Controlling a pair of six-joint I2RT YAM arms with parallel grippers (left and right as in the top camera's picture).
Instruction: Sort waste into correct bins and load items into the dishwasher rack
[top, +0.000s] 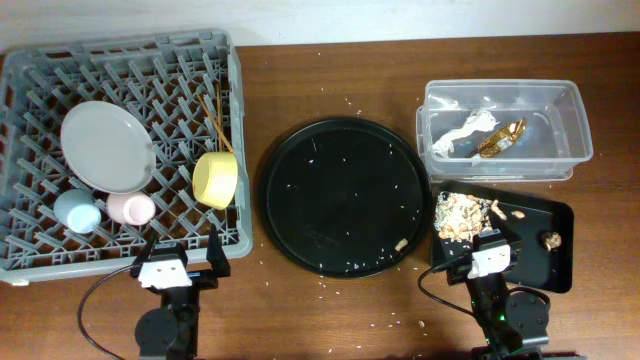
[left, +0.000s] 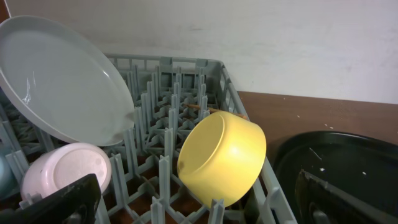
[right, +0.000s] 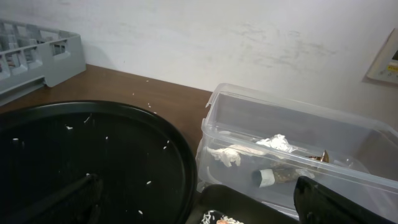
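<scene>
— How far along is it?

— Nearly done, I'd say. The plate (top: 105, 147), bowl (top: 215, 178), blue cup (top: 76, 210), pink cup (top: 130, 208) and chopsticks (top: 218, 125) sit in the rack (top: 238, 150). The white wrapper (top: 462, 135) and gold wrapper (top: 502, 138) lie in the tub (top: 575, 130). The scraps (top: 460, 213) are heaped in the black tray (top: 555, 215).

— What's left?

— One tan bit (top: 400, 243) on the round tray (top: 340, 200), near its right edge. I'd put it with the scraps.

— Which hand?

— The right hand (right: 198, 186). It's nearer, with fingers apart and nothing held. The left hand (left: 193, 193) hangs by the rack, also spread and empty.

— Any tips?

— Come straight down with a finger on either side. Close gently so the bit neither crumbles nor skids, lift clear of both rims, then let go low over the heap.
</scene>
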